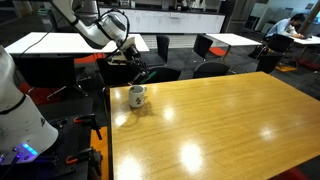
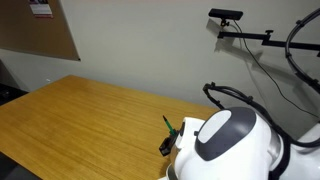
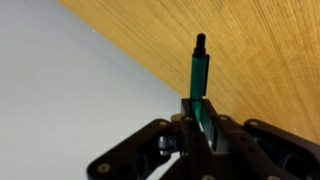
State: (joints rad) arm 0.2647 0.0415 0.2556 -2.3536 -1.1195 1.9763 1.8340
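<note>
You have the claw (image 3: 200,118) pressed together on a marker (image 3: 199,72), pinching it by its lower end so that most of the barrel sticks out past the fingertips. That grip looks deliberate: held low, the free end stays clear of the fingers and in the wrist view's sight, and the marker sits crosswise to the claw's own line.

The marker is a slim green stick with a black cap or tip at the far end. The barrel is plain and I can make out no label on it. In an exterior view it shows only as a thin green sliver (image 2: 168,127) poking up beside the arm's white shell, tilted a little off upright.

As for where it is: it is off the tabletop (image 3: 270,60), carried in the air near the wooden edge. In the wrist view its tip shows against the wood, while the grey wall (image 3: 60,90) fills the other side of the picture, so you are hanging just about over the rim.

A white mug (image 1: 137,95) stands upright on the tabletop near that same end, close to the claw but apart from it. Whether anything is in the mug I cannot tell from here.
</note>
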